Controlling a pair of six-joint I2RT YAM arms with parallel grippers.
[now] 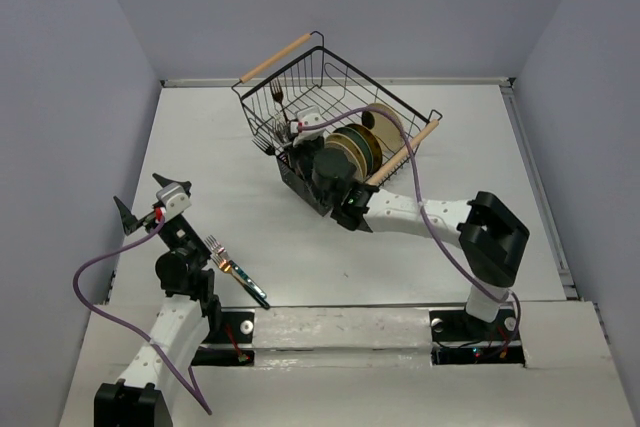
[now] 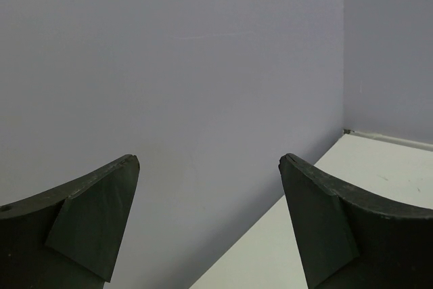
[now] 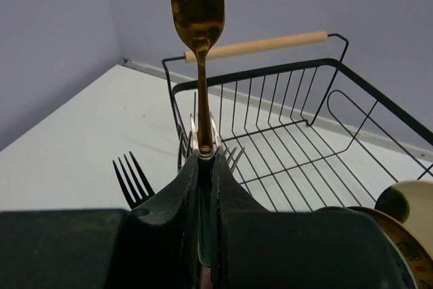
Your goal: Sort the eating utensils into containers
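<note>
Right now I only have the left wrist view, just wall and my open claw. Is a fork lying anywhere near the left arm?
Observer: Yes. In the top view a fork lies flat on the table beside the left arm, toward the middle.
Operator: And the right arm?
Observer: The right claw is shut on a gold fork, tines up, at the wire basket.
Operator: Anything inside that basket?
Observer: Several plates stand on edge in it.
</note>
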